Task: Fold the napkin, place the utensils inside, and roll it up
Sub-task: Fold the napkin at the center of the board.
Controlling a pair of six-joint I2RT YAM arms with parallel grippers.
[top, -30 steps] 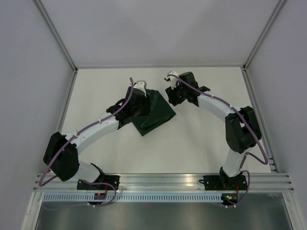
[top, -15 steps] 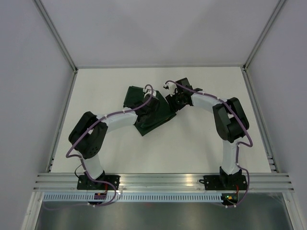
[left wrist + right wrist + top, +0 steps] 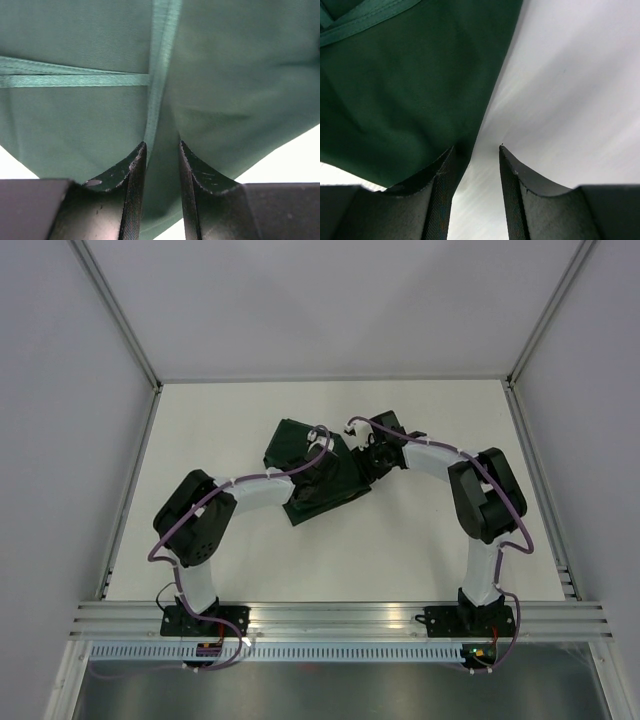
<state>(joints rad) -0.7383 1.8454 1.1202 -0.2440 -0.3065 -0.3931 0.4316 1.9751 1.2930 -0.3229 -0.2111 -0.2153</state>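
**Green napkin mid-fold: where would you grab it?**

The white surface (image 3: pixel 420 540) is smooth, matte and bare where it shows. The napkin (image 3: pixel 345 483) lies about mid-surface, a touch toward the far side, with both arms bent in over it. It's dark green woven cloth with a slight sheen. It isn't flat: part of it is lapped over itself, so the outline is an uneven angular shape rather than a square.

I'd guess it handles light and floppy, with no stiffness at all. It'll probably sag and slide on that slick top, so take it by a corner or edge and drag low.

The left tool (image 3: pixel 161 145) is right down on the cloth with its jaws a narrow gap apart. Fabric fills that gap and looks tented up into it, but I can't tell if it's actually pinched.

The right tool (image 3: pixel 477 147) sits at the napkin's right edge with its jaws apart. There's bare surface between them, and the cloth's border just meets the left finger.

The stitched hem (image 3: pixel 159 60) is a flat, paler band, two runs meeting at a T. It looks like the firmest bit to grip.

No utensils show in any view.
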